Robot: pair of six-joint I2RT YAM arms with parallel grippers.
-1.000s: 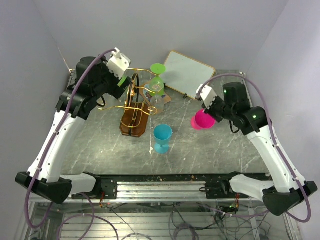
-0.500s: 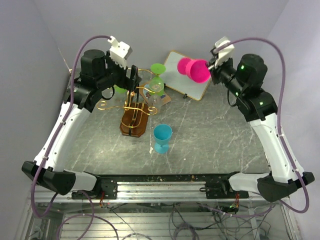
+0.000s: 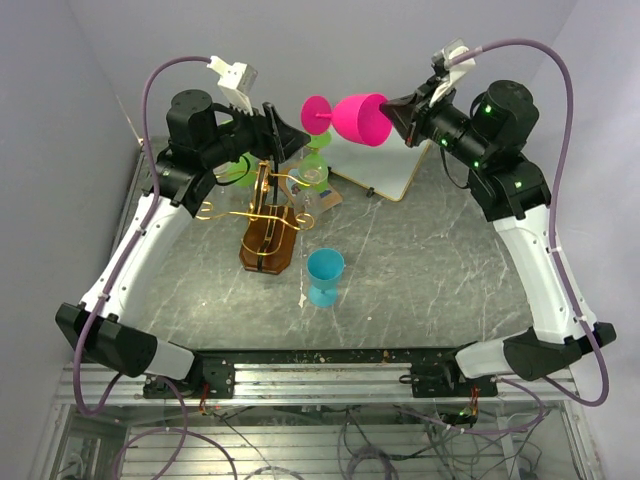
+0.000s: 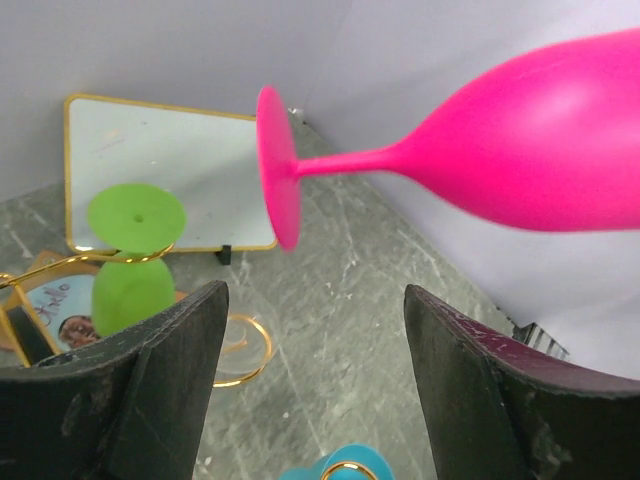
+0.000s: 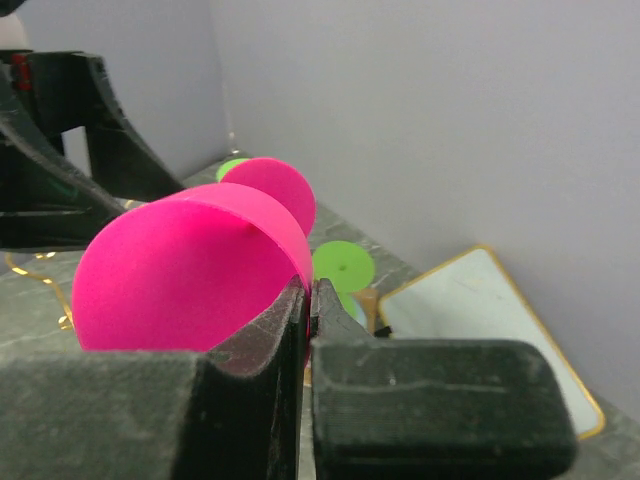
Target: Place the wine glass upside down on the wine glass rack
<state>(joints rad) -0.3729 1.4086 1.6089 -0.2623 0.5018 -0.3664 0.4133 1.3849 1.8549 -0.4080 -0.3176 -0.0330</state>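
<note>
— First entry, and where?
— One pink wine glass (image 3: 358, 118), in the air over the far part of the table (image 3: 430, 290). Lying on its side, foot to the left, bowl mouth to the right. Above the wine glass rack (image 3: 268, 220), not on it.
— Held by?
— By the right gripper (image 5: 308, 300), clamped tight on the bowl's rim (one finger inside the bowl, one outside).
— Opposite arm?
— There, the left gripper (image 4: 312, 297), jaws spread wide, nothing between them. Raised over the rack, tips just beside the pink foot. No contact yet.
— On the rack?
— Two green glasses (image 4: 128, 290), hung upside down, feet uppermost.
— Remainder?
— One blue glass (image 3: 324, 265), upright on the table, just near and right of the rack's wooden base. One white board (image 4: 180, 160) with a gold frame, tilted, at the far edge behind the pink glass.
</note>
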